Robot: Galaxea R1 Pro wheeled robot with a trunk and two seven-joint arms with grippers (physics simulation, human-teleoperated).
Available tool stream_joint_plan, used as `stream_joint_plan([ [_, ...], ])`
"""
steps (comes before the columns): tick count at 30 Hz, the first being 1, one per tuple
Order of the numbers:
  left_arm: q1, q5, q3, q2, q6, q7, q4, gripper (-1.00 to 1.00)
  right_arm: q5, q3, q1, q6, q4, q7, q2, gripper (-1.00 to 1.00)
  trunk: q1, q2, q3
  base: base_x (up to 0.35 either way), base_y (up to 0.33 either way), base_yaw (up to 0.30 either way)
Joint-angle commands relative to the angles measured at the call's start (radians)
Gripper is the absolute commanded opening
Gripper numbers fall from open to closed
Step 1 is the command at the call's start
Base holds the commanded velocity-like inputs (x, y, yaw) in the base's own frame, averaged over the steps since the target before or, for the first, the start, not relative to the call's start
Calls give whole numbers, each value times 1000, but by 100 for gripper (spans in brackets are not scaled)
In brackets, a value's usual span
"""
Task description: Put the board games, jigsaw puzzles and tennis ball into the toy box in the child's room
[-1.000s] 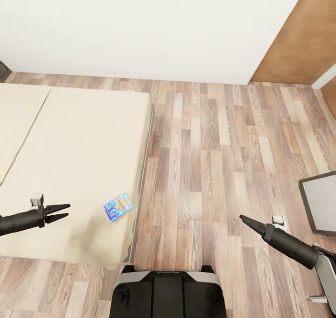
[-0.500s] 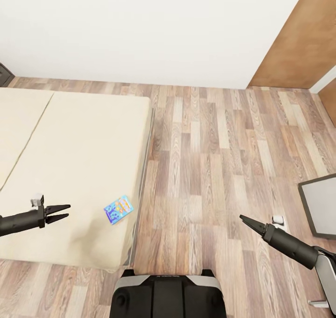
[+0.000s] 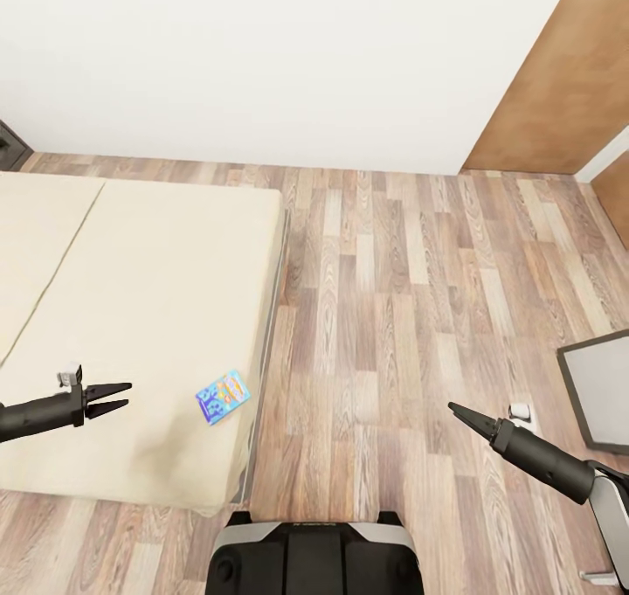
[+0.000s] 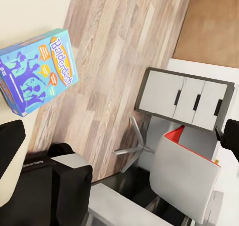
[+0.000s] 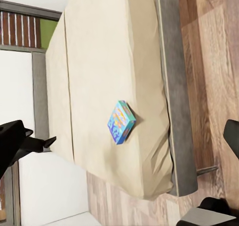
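Observation:
A light blue cartoon board game [image 3: 222, 396] lies flat on the beige bed [image 3: 140, 298], close to its right edge and near the foot. My left gripper [image 3: 127, 395] hovers open over the mattress, a hand's width left of the box and apart from it. The same box [image 4: 37, 70] sits ahead of the left fingers [image 4: 10, 146], which stand wide apart. My right gripper [image 3: 452, 407] hangs over the wooden floor with nothing in it. The right wrist view has the box [image 5: 121, 121] far off on the bed, with the right fingers [image 5: 231, 134] spread to the frame's edges.
The table's dark-framed white drawer unit [image 3: 603, 394] stands at the right edge. A white chair with a red seat [image 4: 186, 173] is beside that unit [image 4: 184, 99]. Wooden floor [image 3: 393, 298] runs between bed and table. A white wall is ahead, a brown door at the far right.
The whole head picture has slid slightly downward, so the camera has moved. Both arms keep the same pose and the board game has stayed where it was on the bed.

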Motion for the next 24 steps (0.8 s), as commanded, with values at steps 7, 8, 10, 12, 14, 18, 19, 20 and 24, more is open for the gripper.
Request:
stream_joint_plan([
  [7, 0, -1, 1, 0, 11, -4, 0, 100, -1, -1, 0, 5, 0, 2, 0, 100, 1, -1, 11, 0, 0, 0],
  [8, 0, -1, 1, 0, 11, -4, 0, 100, -2, -2, 0, 5, 0, 3, 0, 100, 1, -1, 12, 0, 0, 0],
  [10, 0, -1, 1, 0, 11, -4, 0, 100, -2, -2, 0, 5, 0, 3, 0, 100, 1, -1, 15, 0, 0, 0],
  [12, 0, -1, 1, 0, 11, -4, 0, 100, -2, -1, 0, 5, 0, 2, 0, 100, 1, -1, 19, 0, 0, 0],
  [14, 0, -1, 1, 0, 11, -4, 0, 100, -2, -1, 0, 5, 0, 2, 0, 100, 1, -1, 22, 0, 0, 0],
  [18, 1, -1, 1, 0, 11, -4, 0, 100, -1, -1, 0, 5, 0, 2, 0, 100, 1, -1, 29, 0, 0, 0],
  [19, 1, -1, 0, 0, 11, -4, -1, 100, -1, -1, 0, 5, 0, 2, 0, 100, 1, -1, 30, 0, 0, 0],
  [20, 1, -1, 0, 0, 11, -4, -1, 100, -2, -1, 0, 5, 0, 2, 0, 100, 1, -1, 32, 0, 0, 0],
  [24, 1, -1, 1, 0, 11, -4, -1, 100, -2, -1, 0, 5, 0, 2, 0, 100, 1, -1, 39, 0, 0, 0],
])
